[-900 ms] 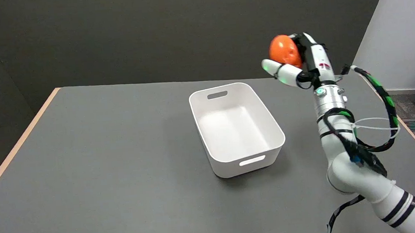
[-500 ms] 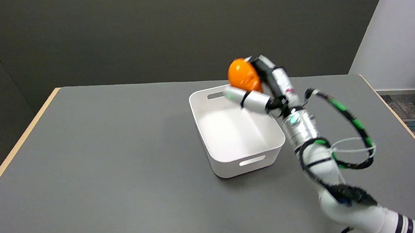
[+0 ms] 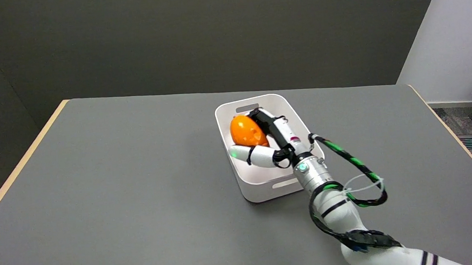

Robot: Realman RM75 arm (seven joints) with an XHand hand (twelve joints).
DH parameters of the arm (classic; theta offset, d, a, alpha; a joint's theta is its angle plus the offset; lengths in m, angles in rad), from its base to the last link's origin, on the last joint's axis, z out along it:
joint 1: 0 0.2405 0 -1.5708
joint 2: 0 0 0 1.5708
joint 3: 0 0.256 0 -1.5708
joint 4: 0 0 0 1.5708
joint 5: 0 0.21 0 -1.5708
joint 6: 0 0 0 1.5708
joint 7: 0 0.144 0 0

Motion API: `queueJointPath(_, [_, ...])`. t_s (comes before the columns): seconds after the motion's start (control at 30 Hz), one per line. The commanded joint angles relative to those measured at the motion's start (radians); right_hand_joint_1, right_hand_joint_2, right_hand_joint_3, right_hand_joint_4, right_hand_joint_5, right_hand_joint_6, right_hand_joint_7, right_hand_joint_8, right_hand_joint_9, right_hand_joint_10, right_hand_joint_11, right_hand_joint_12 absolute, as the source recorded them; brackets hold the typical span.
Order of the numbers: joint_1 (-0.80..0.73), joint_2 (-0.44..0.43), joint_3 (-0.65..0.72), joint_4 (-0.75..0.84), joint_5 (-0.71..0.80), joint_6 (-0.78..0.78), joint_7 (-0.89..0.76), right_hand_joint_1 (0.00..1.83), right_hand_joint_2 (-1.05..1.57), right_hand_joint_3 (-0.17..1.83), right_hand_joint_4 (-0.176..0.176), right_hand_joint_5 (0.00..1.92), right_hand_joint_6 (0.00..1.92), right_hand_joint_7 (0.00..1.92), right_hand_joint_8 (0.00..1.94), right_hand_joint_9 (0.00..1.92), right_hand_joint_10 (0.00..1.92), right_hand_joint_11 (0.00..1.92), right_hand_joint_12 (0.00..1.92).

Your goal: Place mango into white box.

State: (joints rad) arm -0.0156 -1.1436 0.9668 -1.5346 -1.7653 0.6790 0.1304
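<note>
The orange mango [image 3: 247, 131], its long axis running from far-left to near-right, is held by the right hand [image 3: 270, 140] over the white box [image 3: 301, 121] on the grey table [image 3: 118, 178].

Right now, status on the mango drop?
Right robot hand holds mango, over white box. Not yet released. Nothing in the way.

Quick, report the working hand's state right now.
Right hand: holding the mango, lowered over the white box.
</note>
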Motion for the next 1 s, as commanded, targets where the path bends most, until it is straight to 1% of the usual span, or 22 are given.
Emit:
queueJointPath(0.03, [0.211,-0.027,-0.035,0.324,-0.067,-0.075,-0.006,1.13,1.27,0.22,-0.176,0.47,1.54,0.65,1.85,0.72,1.92,0.38,1.92])
queueJointPath(0.2, [0.212,-0.019,0.007,0.278,-0.073,-0.074,-0.068,1.13,1.28,0.2,-0.176,0.46,1.54,0.65,1.86,0.69,1.92,0.36,1.92])
queueJointPath(0.37, [0.179,-0.01,0.055,0.191,-0.09,-0.077,-0.118,1.13,1.29,0.19,-0.176,0.46,1.55,0.65,1.86,0.69,1.92,0.36,1.92])
queueJointPath(0.63, [0.109,-0.008,0.069,0.084,-0.11,-0.068,-0.148,1.12,1.3,0.19,-0.176,0.45,1.56,0.63,1.88,0.68,1.92,0.37,1.92])
queueJointPath(0.7, [0.089,-0.008,0.08,0.048,-0.127,-0.067,-0.148,1.08,1.36,0.15,-0.176,0.43,1.76,0.48,1.82,0.6,1.92,0.0,1.92])
queueJointPath(0.73, [0.081,-0.008,0.084,0.028,-0.134,-0.067,-0.148,1.15,1.24,0.38,-0.149,0.38,1.41,0.48,1.88,0.53,1.92,0.0,1.92])
queueJointPath(0.77, [0.075,-0.008,0.088,0.014,-0.14,-0.067,-0.148,1.21,1.16,0.57,-0.127,0.34,1.13,0.48,1.92,0.48,1.92,0.0,1.92])
queueJointPath(0.8, [0.069,-0.005,0.092,-0.008,-0.148,-0.067,-0.149,1.15,0.97,0.72,-0.12,0.32,0.88,0.42,1.77,0.45,1.86,0.0,1.92])
queueJointPath(0.83, [0.063,-0.001,0.096,-0.03,-0.158,-0.067,-0.15,1.07,0.78,0.84,-0.119,0.3,0.67,0.36,1.59,0.43,1.8,0.0,1.92])
queueJointPath(0.87, [0.058,0.002,0.099,-0.05,-0.166,-0.067,-0.15,1.02,0.69,0.91,-0.116,0.28,0.55,0.32,1.46,0.42,1.73,0.0,1.92])
queueJointPath(0.9, [0.053,0.007,0.101,-0.076,-0.175,-0.069,-0.153,1.0,0.68,0.91,-0.113,0.27,0.53,0.31,1.38,0.43,1.68,0.0,1.92])
queueJointPath(0.93, [0.048,0.012,0.104,-0.113,-0.183,-0.074,-0.171,0.96,0.68,0.91,-0.107,0.25,0.5,0.33,1.23,0.45,1.57,0.02,1.92])
queueJointPath(1.0, [0.044,0.022,0.105,-0.169,-0.184,-0.084,-0.223,0.86,0.66,0.92,-0.091,0.22,0.46,0.39,0.88,0.48,1.28,0.11,1.92])
